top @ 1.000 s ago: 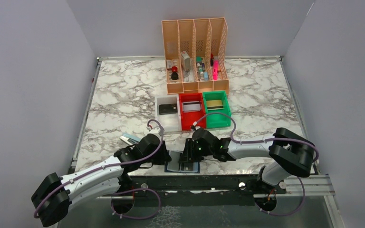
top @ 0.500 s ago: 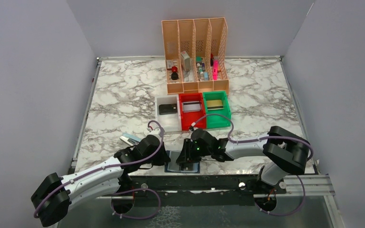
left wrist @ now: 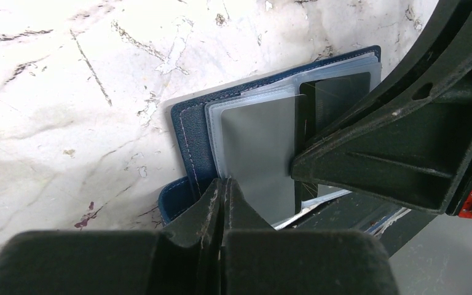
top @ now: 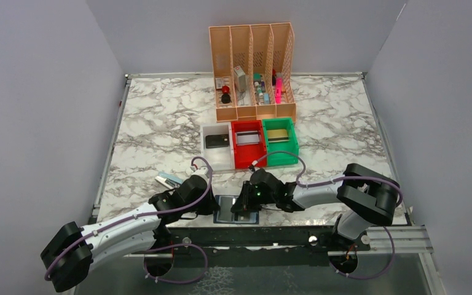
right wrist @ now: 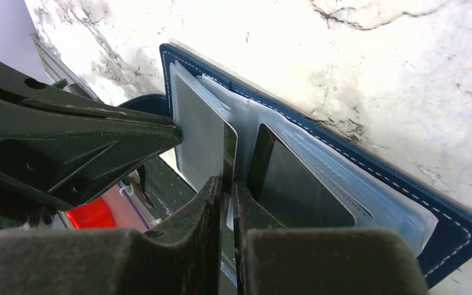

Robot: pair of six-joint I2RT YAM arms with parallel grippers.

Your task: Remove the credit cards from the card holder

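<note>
The navy card holder [top: 224, 212] lies open at the table's near edge, its see-through pockets [left wrist: 252, 141] facing up. My left gripper [left wrist: 223, 184] is shut on the near edge of a pocket sheet of the card holder [left wrist: 190, 132]. From the other side my right gripper [right wrist: 228, 182] is closing on the edge of a thin dark credit card [right wrist: 230, 144] standing up out of a pocket. A second dark card [right wrist: 301, 187] sits in the pocket beside it. In the top view both grippers meet over the holder, left [top: 212, 206] and right [top: 241, 206].
Behind the holder stand a white bin [top: 208, 155] with a black card, a red bin [top: 239, 160] with a silver card and a green bin [top: 283, 158] with a gold card. An orange slotted rack [top: 252, 67] stands farther back. A small blue-and-white item [top: 168, 179] lies at the left.
The left gripper has closed on the pocket sheet, the right is still closing on the dark card. The right arm has shifted slightly toward the holder.
</note>
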